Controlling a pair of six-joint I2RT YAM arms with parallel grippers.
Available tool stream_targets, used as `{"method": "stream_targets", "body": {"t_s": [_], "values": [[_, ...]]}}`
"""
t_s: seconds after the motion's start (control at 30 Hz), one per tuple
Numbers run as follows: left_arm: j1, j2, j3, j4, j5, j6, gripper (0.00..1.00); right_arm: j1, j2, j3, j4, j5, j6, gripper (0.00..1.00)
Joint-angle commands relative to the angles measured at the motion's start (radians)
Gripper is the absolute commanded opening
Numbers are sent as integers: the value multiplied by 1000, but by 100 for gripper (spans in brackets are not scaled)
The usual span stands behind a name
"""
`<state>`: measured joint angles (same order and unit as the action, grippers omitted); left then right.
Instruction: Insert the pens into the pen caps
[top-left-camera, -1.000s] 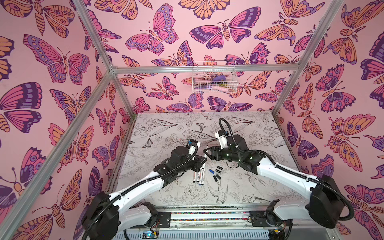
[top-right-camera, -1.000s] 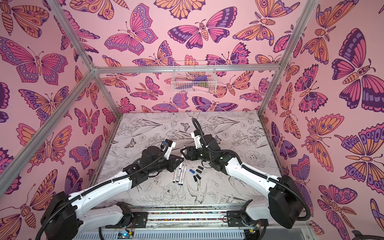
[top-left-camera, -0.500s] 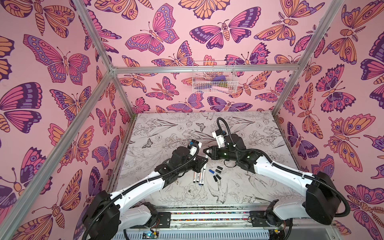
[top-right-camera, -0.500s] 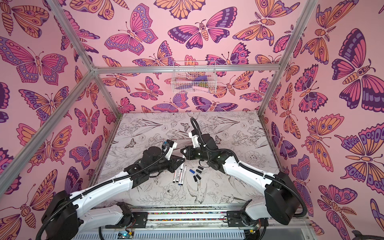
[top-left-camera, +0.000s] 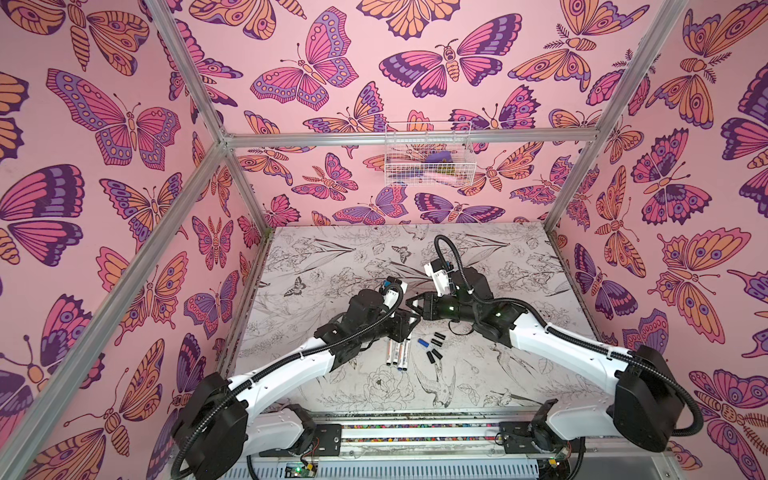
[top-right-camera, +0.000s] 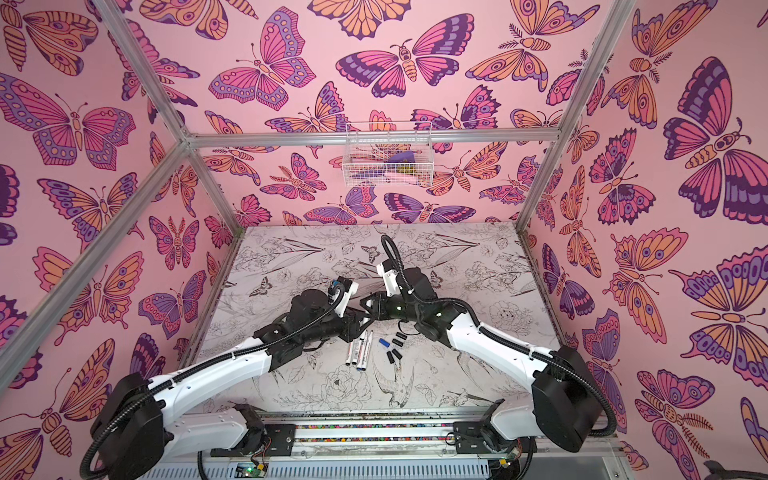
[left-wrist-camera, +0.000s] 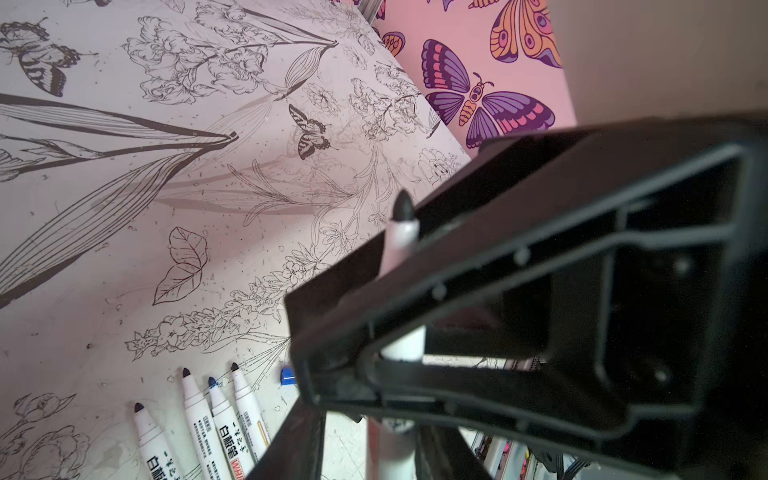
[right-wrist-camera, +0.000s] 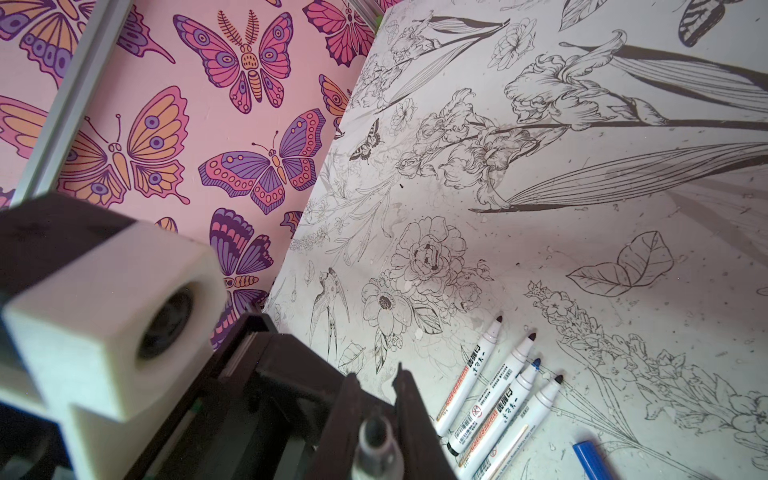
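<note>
Black jaws of your right gripper (right-wrist-camera: 376, 374) stand clenched on the fifth pen (left-wrist-camera: 400, 245), held above the floral table (top-left-camera: 498, 257) at centre frame in both top views. Your left gripper (top-left-camera: 410, 319) brackets the same barrel; whether it truly grips cannot be told. Four pens (top-left-camera: 397, 353) lie side by side just below the grippers, the five pen caps (top-left-camera: 434, 345) loose to their right.

White pens (right-wrist-camera: 492, 392), blue cap (right-wrist-camera: 592, 459), pink butterfly-patterned walls (top-left-camera: 124, 199).
</note>
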<state>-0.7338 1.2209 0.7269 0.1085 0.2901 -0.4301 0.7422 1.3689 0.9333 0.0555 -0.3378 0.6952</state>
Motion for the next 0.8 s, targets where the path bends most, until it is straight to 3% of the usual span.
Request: {"method": "stream_targets", "body": {"t_s": [0.0, 0.4, 0.77], "values": [[-4, -1, 22, -7, 13, 25, 36, 6, -28, -4, -16, 0, -12, 0], [-6, 32, 39, -18, 49, 16, 36, 6, -28, 2, -10, -6, -11, 0], [-6, 37, 46, -16, 55, 13, 29, 18, -23, 0, -28, 13, -20, 0]]}}
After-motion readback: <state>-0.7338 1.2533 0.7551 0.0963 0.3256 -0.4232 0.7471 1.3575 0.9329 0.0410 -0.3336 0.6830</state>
